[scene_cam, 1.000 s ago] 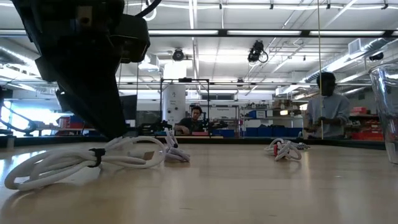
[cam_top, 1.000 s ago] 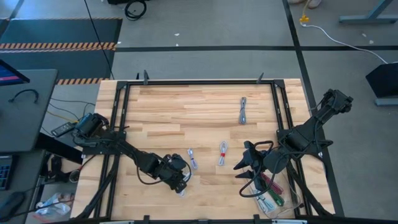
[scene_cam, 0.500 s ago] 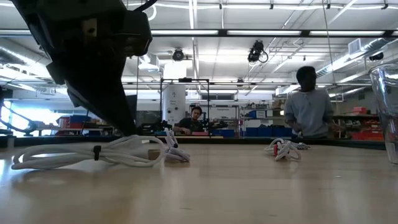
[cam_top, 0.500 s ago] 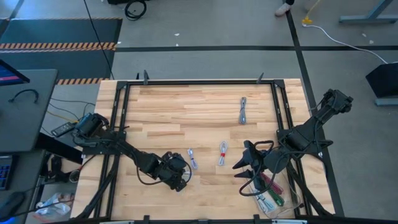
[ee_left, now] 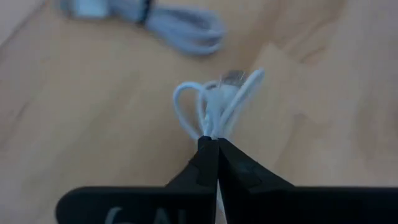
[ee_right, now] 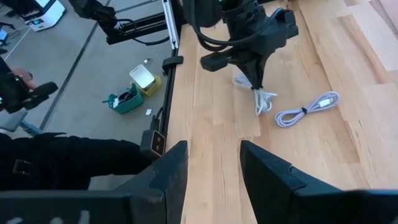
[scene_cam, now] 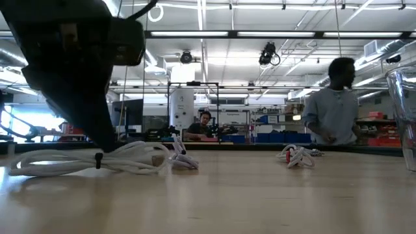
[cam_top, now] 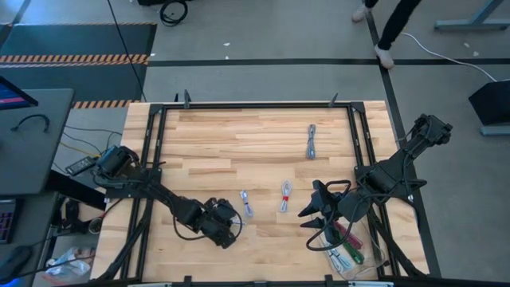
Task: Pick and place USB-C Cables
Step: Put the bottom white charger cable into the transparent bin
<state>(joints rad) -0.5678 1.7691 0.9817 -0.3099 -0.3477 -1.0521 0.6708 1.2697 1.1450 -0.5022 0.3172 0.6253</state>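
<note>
The table [cam_top: 263, 135] carries the whole job, and the step in hand is the pick: the left arm reaches along the near edge toward its middle, and the left gripper [cam_top: 229, 234] has pinched shut on a white cable bundle [ee_left: 217, 106], which in the low view looks to rest on the wood, not yet lifted. The next move, as I judge it, calls for a straight lift and a carry to the clear tray [cam_top: 355, 259] at the near right corner, where a few cables already lie.

The right gripper [cam_top: 315, 215] waits near that tray, its fingers spread and holding nothing.

Both wrist views show the closed fingertips biting the bundle's loops. The high view hides that contact but shows the cables left: a purple-tinged one [cam_top: 246, 203] and a red-tied one [cam_top: 285, 195] mid-table, a grey one [cam_top: 311, 141] toward the far edge.
</note>
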